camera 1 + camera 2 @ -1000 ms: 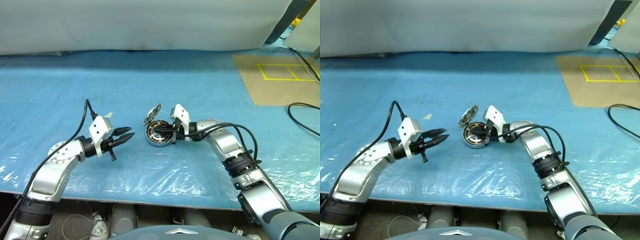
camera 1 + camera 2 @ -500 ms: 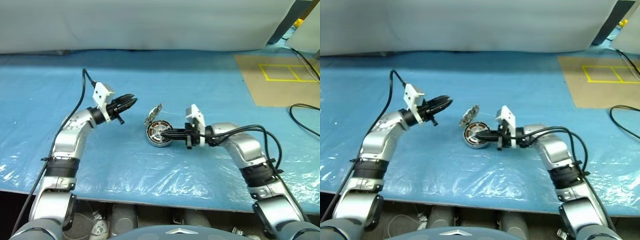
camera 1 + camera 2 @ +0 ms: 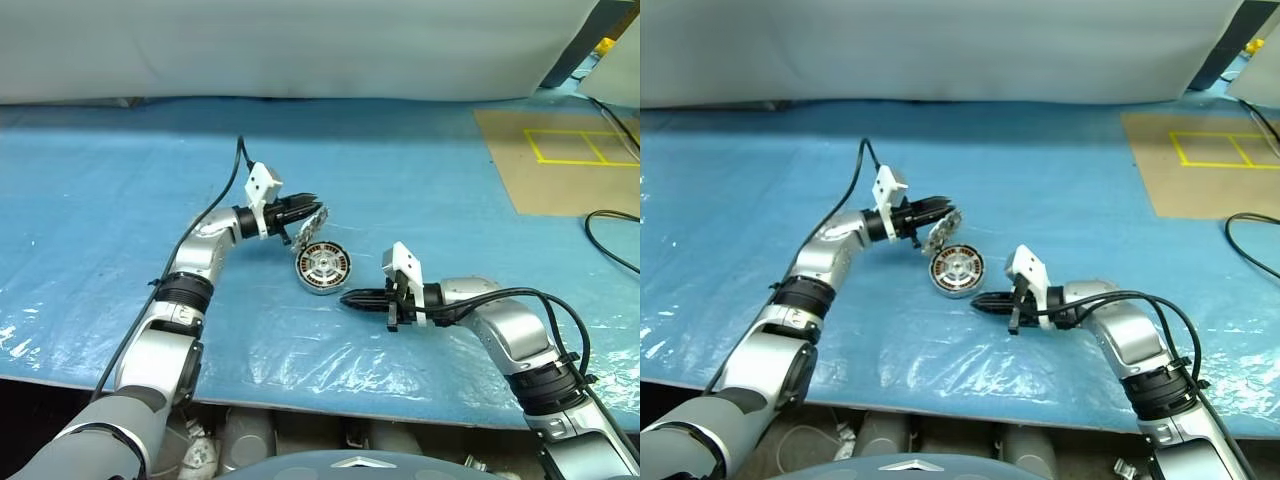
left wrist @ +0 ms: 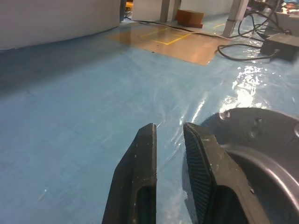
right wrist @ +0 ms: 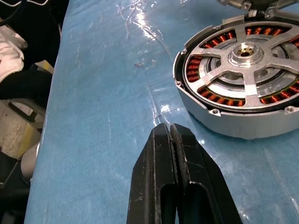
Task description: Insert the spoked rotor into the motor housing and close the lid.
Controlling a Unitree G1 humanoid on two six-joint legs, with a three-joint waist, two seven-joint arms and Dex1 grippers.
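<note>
The motor housing [image 3: 311, 286] lies flat on the blue table, copper windings showing inside. The spoked rotor [image 5: 245, 52] sits in it, silver spokes and hub facing up. The lid [image 3: 309, 230] stands tilted on edge just behind the housing, leaning towards it. My left gripper [image 3: 311, 206] points level at the lid's upper edge; in the left wrist view the lid [image 4: 261, 140] lies beside the fingers [image 4: 145, 154], which stand a narrow gap apart with nothing between them. My right gripper [image 3: 350, 297] is shut and empty, a short way from the housing's near right side.
A brown board [image 3: 560, 160] marked with yellow tape squares lies at the back right. A black cable [image 3: 600, 225] curls at the right edge. Wrinkled clear plastic covers the blue table [image 3: 120, 200] near its front edge.
My left gripper has swung away and to the right, from the near left up to the lid. My right gripper has drawn back from over the housing towards the near right, still shut.
</note>
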